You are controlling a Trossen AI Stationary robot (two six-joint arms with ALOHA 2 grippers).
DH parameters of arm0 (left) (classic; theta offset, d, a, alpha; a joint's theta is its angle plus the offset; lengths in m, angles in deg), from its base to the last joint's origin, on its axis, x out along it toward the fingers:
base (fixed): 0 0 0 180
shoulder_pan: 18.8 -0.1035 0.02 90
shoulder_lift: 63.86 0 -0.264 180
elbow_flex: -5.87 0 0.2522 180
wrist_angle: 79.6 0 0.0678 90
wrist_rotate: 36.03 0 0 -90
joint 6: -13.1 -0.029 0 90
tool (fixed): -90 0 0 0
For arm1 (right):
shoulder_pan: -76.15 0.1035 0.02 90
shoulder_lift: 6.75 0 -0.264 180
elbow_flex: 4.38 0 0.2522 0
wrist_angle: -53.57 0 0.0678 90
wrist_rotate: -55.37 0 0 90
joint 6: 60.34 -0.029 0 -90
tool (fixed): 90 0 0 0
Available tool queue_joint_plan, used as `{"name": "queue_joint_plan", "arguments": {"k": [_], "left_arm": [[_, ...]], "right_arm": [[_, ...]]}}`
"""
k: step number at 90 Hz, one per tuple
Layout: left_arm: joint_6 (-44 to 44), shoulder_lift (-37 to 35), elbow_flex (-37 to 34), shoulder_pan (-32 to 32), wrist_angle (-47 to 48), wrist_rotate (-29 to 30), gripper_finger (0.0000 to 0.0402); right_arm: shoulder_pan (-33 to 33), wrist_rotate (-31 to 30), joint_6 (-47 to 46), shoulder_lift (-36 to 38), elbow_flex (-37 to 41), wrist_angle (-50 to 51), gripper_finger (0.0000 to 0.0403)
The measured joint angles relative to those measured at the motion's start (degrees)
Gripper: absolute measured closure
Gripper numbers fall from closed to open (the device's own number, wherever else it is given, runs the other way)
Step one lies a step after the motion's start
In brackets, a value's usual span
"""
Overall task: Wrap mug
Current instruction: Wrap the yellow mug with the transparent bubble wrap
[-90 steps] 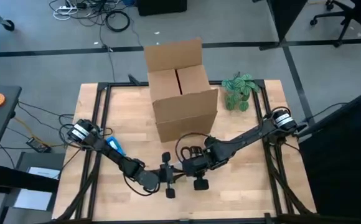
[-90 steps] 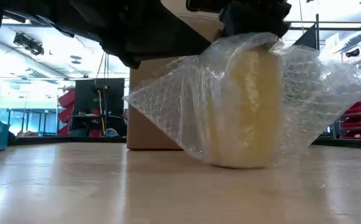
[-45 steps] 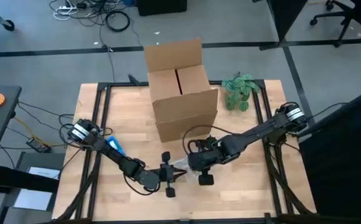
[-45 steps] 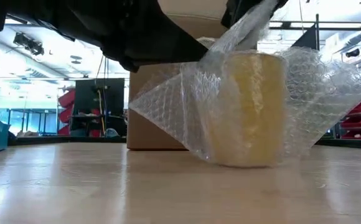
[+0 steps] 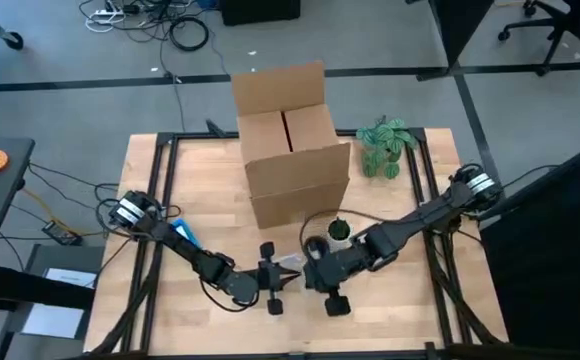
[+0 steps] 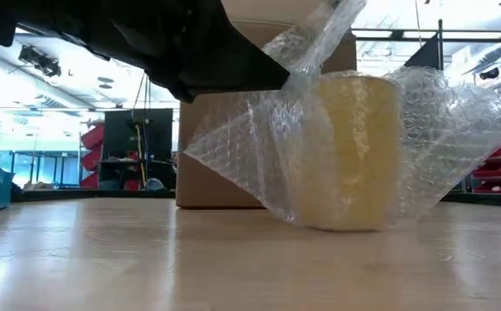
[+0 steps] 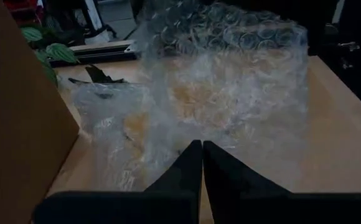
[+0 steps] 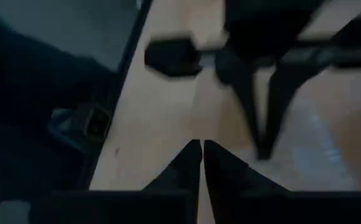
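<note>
Low view: yellow mug [image 6: 356, 151] upright inside bubble wrap [image 6: 259, 147].

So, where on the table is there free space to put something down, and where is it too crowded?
Bare wood lies left of the box, between it and the left arm, and along the front edge of the table right of the grippers. It is crowded at front centre, where the left gripper and right gripper meet over the bubble wrap and mug, and by the plant.

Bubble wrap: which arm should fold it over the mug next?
Probably left: the left gripper is at a wrap flap beside the mug, while the right gripper holds no wrap.
</note>
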Motion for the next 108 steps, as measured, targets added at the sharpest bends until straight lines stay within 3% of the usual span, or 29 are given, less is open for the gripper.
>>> {"name": "queue_joint_plan", "arguments": {"k": [29, 72, 92, 108], "left_arm": [[-0.09, 0.00, 0.00, 0.00, -0.51, 0.02, 0.0401], [-3.11, -3.37, 0.13, -0.39, 0.46, 0.17, 0.0401], [-0.06, -3.52, 0.13, -1.83, 7.34, 0.50, 0.0401], [-4.52, -4.99, 0.12, 1.58, 6.79, 2.71, 0.0401]], "right_arm": [[-1.03, -8.28, -3.96, -1.73, 0.07, 10.80, 0.0403], [-4.59, -3.12, 0.15, -11.24, -0.03, 10.93, 0.0403], [-4.58, -2.10, 1.11, -11.97, -0.07, 10.20, 0.0403], [-4.28, -2.03, 1.51, -11.63, 0.09, 10.58, 0.0403]]}}
